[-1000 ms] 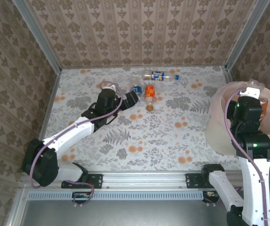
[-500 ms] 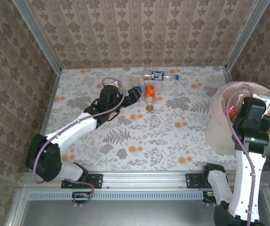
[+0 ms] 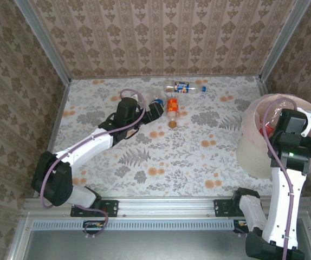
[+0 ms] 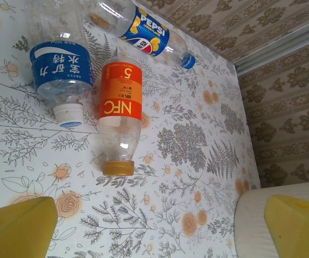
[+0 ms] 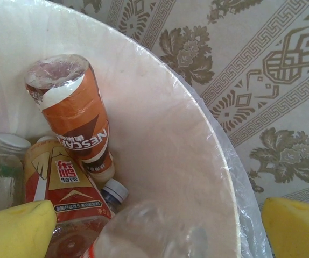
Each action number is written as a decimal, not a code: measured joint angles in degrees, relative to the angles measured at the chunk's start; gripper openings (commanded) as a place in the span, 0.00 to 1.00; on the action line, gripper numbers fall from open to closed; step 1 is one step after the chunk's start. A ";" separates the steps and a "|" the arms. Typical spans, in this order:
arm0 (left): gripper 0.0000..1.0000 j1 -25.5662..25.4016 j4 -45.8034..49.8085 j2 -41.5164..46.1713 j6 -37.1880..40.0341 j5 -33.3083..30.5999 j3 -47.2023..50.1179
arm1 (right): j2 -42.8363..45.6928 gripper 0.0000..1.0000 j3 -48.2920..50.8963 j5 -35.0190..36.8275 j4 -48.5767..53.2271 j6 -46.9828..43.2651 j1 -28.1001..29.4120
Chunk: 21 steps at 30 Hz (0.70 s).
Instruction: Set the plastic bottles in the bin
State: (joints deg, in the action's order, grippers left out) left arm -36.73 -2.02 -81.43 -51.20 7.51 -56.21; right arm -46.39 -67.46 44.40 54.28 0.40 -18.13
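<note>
Edging left end effector [image 3: 156, 111] toward bottles [image 3: 172, 106].

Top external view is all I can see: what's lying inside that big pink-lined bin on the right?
Observer: The right wrist camera looks into the bin: a brown Nescafe bottle leans against its wall, with a red-labelled bottle beside it.
Operator: Is that arm's claw holding anything?
Observer: No. The right gripper is open and holds nothing.
Operator: And what's half hidden by the left arm?
Observer: A blue-labelled bottle with a white cap, lying beside the orange NFC bottle. The open left gripper touches neither.
</note>
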 measured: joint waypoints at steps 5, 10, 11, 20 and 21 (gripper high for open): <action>1.00 0.00 0.00 0.00 0.00 -0.04 0.00 | -1.79 1.00 -4.39 -8.87 1.70 4.39 0.00; 1.00 0.07 -0.02 0.00 -0.02 -0.48 0.35 | -2.73 1.00 -8.87 -23.41 1.73 9.51 1.44; 1.00 0.13 -0.04 0.00 -0.02 -0.52 0.50 | -2.97 1.00 -9.66 -25.46 1.70 10.27 2.25; 1.00 2.40 0.81 0.79 -1.14 -2.86 4.17 | -10.75 1.00 -15.52 -34.82 -1.79 14.99 23.06; 1.00 2.73 1.11 1.27 -1.36 -3.32 4.70 | -12.37 1.00 -16.06 -35.15 -2.80 15.13 25.59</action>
State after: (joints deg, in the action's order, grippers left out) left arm -34.00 -0.91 -80.16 -52.56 4.19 -51.51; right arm -58.76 -83.53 9.26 51.48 15.53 7.46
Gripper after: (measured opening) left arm 0.999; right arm 0.996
